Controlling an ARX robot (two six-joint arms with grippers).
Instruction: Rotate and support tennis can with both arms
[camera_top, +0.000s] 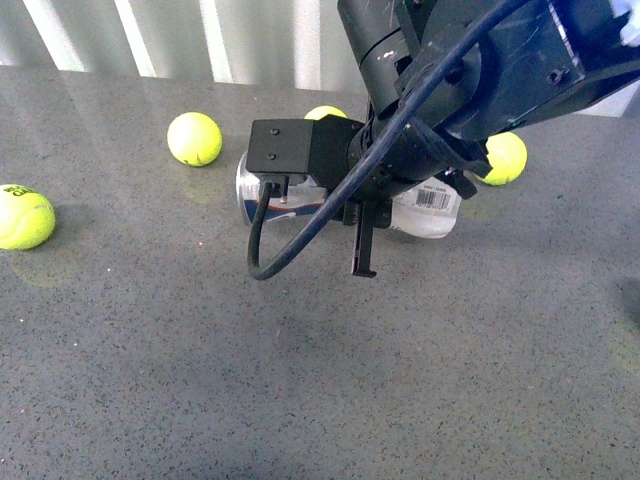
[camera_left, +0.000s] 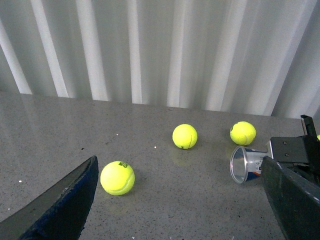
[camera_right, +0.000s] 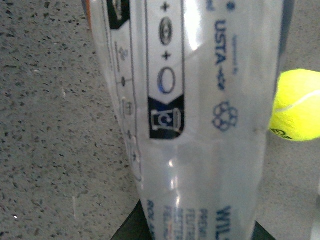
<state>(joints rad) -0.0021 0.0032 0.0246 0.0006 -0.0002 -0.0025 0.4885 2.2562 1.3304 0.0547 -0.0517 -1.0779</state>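
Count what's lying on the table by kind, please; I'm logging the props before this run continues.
Tennis balls: 4
Tennis can: 1
Total: 5

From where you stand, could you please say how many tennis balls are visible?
4 tennis balls: one far left, one left of the tennis can, one behind it, one at its right end. The right arm may hide others.
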